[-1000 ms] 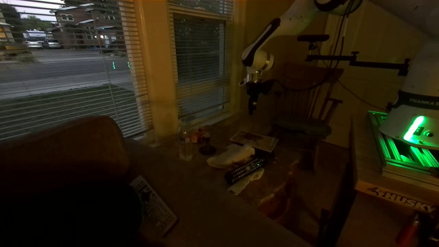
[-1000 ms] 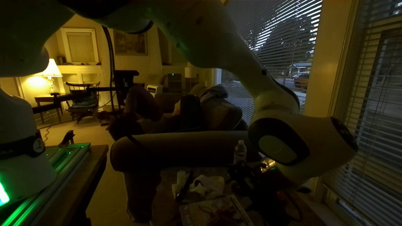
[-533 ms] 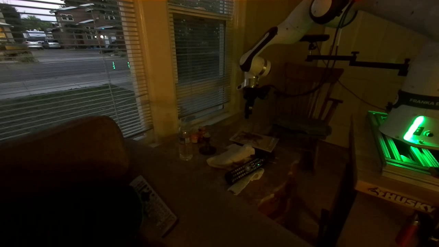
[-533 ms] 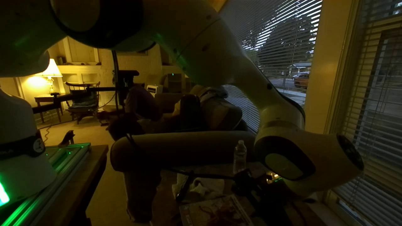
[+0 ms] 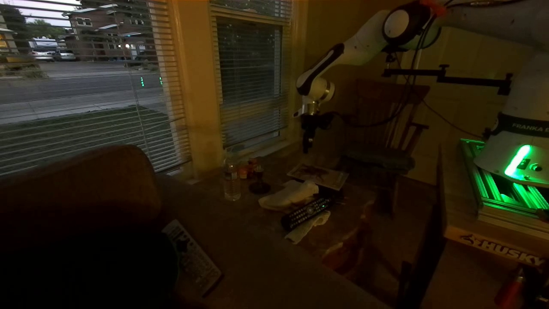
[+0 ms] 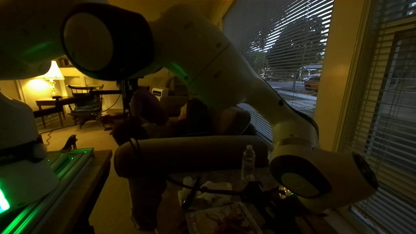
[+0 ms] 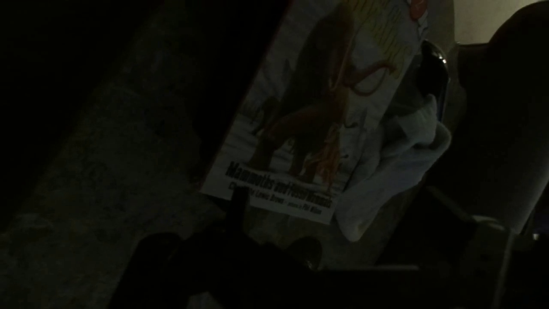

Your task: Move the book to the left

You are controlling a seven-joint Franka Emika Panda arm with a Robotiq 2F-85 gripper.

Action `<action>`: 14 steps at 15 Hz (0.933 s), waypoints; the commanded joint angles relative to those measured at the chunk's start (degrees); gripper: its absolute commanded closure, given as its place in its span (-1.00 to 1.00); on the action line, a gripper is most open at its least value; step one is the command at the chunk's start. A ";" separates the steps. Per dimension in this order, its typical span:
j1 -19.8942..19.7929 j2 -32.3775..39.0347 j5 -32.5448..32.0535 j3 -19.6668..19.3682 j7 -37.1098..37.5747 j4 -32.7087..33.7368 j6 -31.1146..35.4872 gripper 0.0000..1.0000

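Lower than it stood half a second earlier, the black gripper (image 5: 306,150) hung from the white-and-black jointed robot arm (image 5: 360,47), which had sunk with it. Nothing else seemed to have shifted. The thin, pale-covered book (image 7: 317,107) with a reddish-orange mammoth picture lay face up on the dim, mottled tabletop (image 7: 146,189), in its old place in both exterior views. A crumpled white cloth (image 5: 289,195) lay along one side of it, touching or just beside it, and a long black remote control (image 5: 306,212) with rows of buttons lay near both.

Whether the gripper stood spread or closed could not be told: the wrist view showed one slim dark finger (image 7: 238,210) in front of the book's titled edge, with little but blackness around it. In an exterior view its lower end hung apart from the book, so the book was not held.

By that evidence the task was at its approach, with none of the moving done. Left to do, presumably: the rest of the descent, some purchase on a thin edge, the shift leftward, the release. If left meant toward the cloth, it could well get in the way.
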 commanded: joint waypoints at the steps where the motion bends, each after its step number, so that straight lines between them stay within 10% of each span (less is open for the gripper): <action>1: -0.35 5.21 -2.34 1.12 1.68 7.93 -3.16 -1.00; 14: 1.03 12.62 -2.10 1.21 1.30 18.43 -4.60 -1.00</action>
